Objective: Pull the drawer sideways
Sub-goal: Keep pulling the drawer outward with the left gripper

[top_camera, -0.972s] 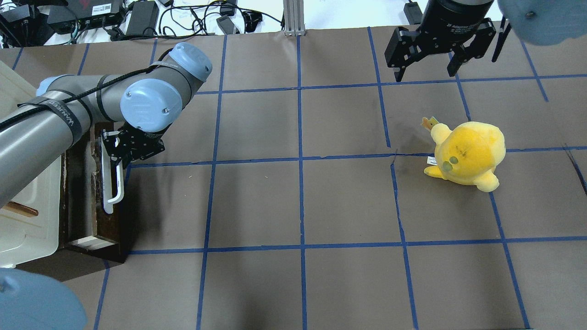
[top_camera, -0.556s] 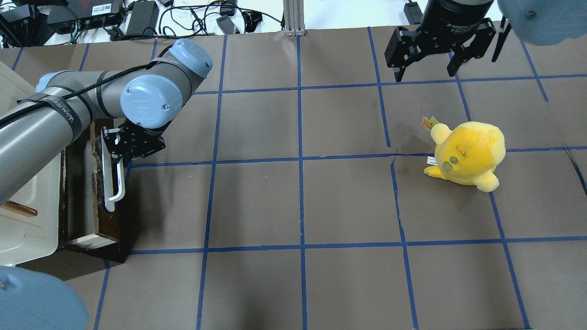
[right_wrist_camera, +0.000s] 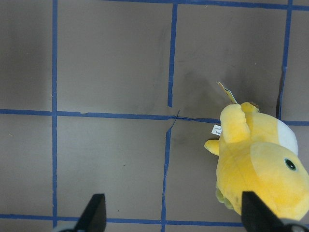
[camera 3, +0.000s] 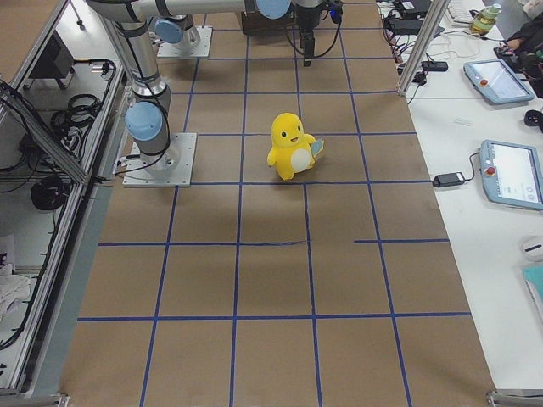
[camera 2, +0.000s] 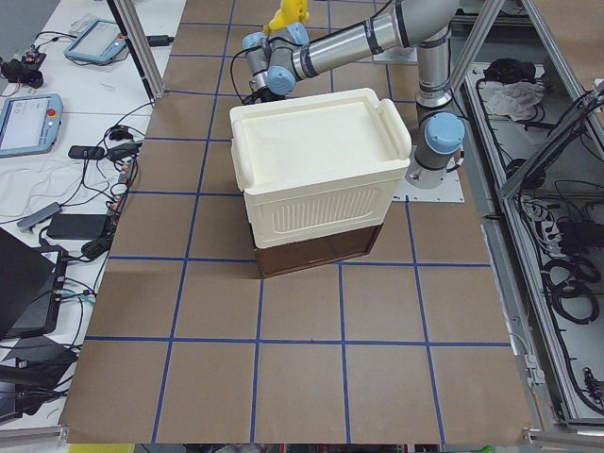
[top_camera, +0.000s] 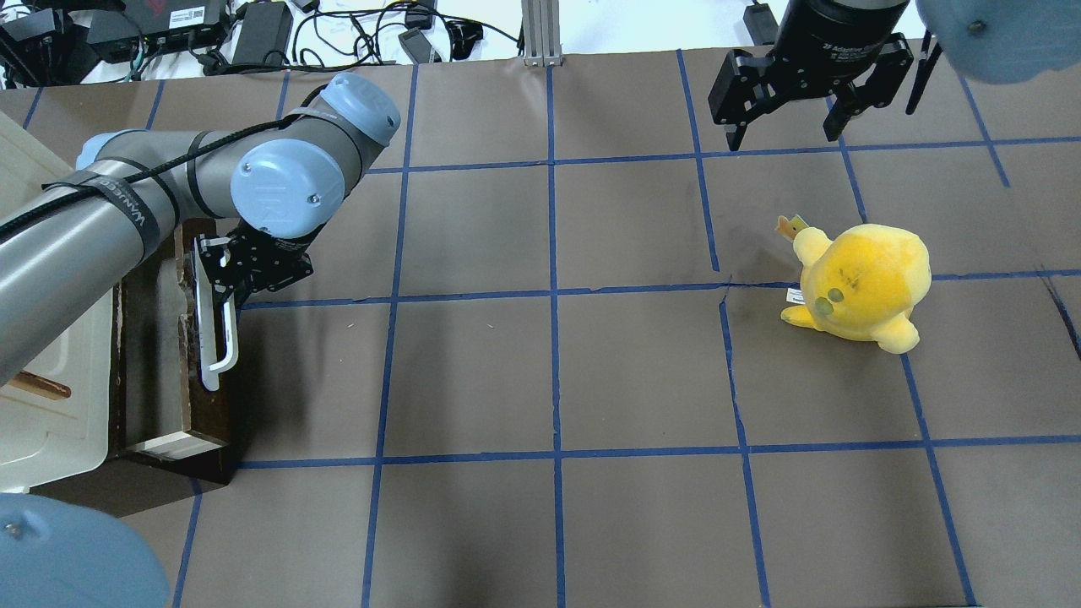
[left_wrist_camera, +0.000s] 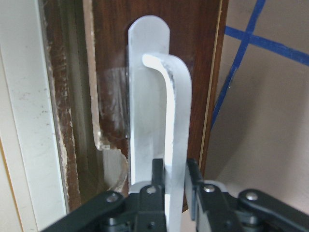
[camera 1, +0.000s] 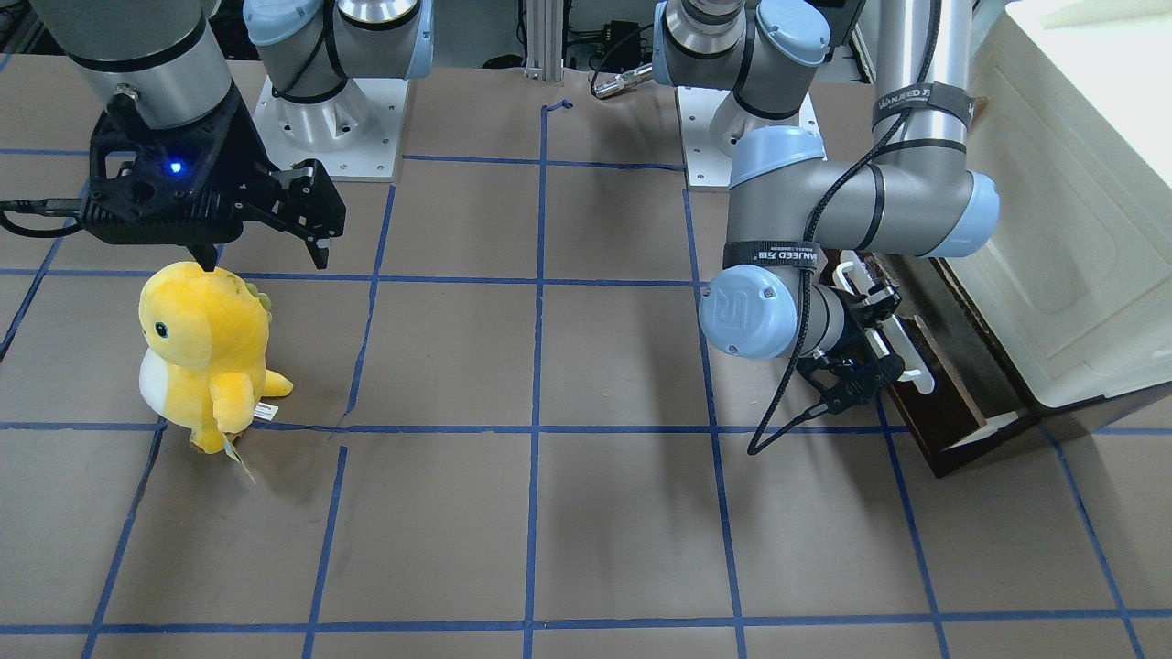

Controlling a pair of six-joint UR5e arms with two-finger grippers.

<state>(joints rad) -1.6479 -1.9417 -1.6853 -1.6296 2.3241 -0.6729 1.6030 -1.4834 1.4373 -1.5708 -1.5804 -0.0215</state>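
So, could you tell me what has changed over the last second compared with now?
The left gripper, shut on the white bar handle, has moved toward the table's middle, drawing the drawer slightly further out of the cabinet. The right gripper stayed open and raised, and the yellow plush toy has not moved.

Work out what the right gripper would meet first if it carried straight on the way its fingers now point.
The right gripper points straight down, open. Below it lies bare brown table, so it would probably meet that first. The yellow plush toy sits off to one side; one finger might brush it, since depth is unclear.
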